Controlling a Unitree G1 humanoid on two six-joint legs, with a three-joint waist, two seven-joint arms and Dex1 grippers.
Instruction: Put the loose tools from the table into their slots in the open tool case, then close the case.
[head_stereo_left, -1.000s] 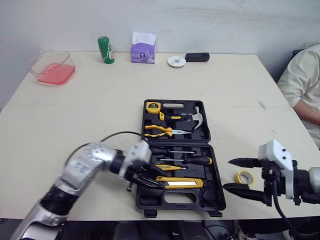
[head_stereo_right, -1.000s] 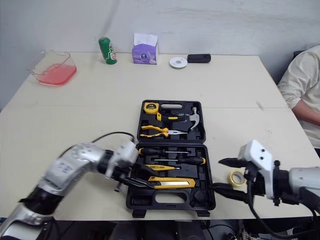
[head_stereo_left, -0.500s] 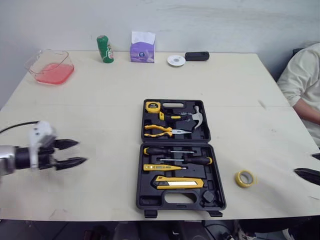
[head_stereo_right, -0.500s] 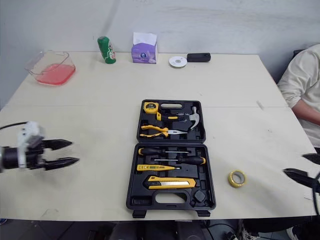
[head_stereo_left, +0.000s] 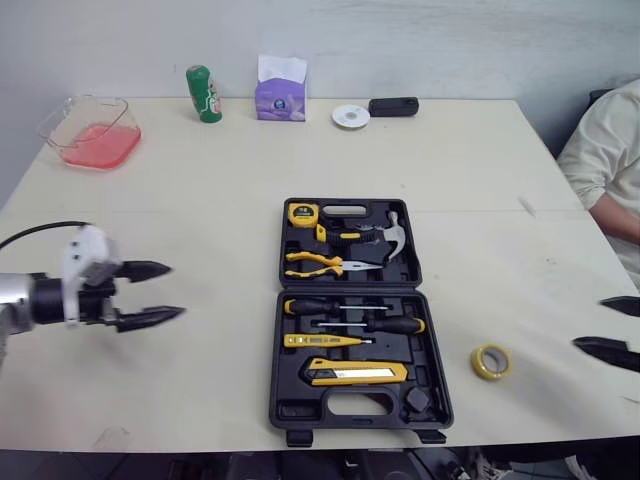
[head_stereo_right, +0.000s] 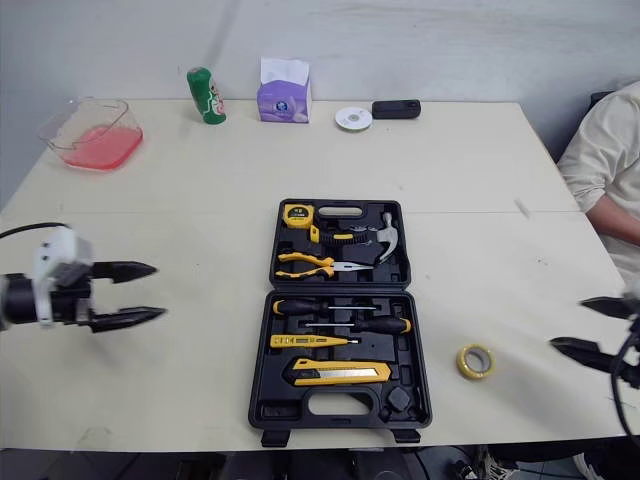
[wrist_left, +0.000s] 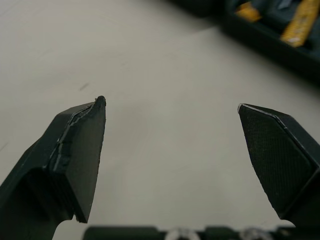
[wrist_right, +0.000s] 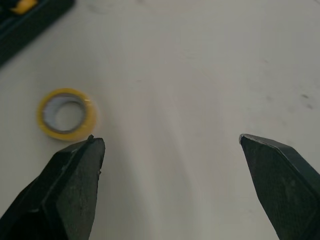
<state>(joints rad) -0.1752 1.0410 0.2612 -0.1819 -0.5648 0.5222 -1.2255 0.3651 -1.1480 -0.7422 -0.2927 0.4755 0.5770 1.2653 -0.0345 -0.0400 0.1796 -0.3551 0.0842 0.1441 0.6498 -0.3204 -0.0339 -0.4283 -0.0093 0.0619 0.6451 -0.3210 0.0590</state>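
While the table (head_stereo_left: 200, 200) gives plenty of bare room on the left, the tool case (head_stereo_left: 350, 285) lies open close to its front edge. A hard push on the lid could slide the whole case toward that edge instead of folding it shut. Most slots in both halves look filled. Any tool sitting proud of its slot would likely jam the lid, and closing now would leave one item outside.

On the right side of the table, a person's sleeve (head_stereo_left: 600, 160) sits near the right arm's working space, so a wide swing there could brush it.

Off to the left of the case, the left claw (head_stereo_left: 176, 290) hovers over bare table, well apart from the case, with fingers spread and nothing between them. A fast sweep inward could knock the case askew.

By the right edge, the right claw (head_stereo_left: 588, 322) is also spread and empty.

Between that claw and the case, touching neither, the yellow roll of tape (head_stereo_left: 489, 359) lies flat on the table. Being low and round, it may skid away under a shallow pinch. Which recess it belongs in I cannot tell.
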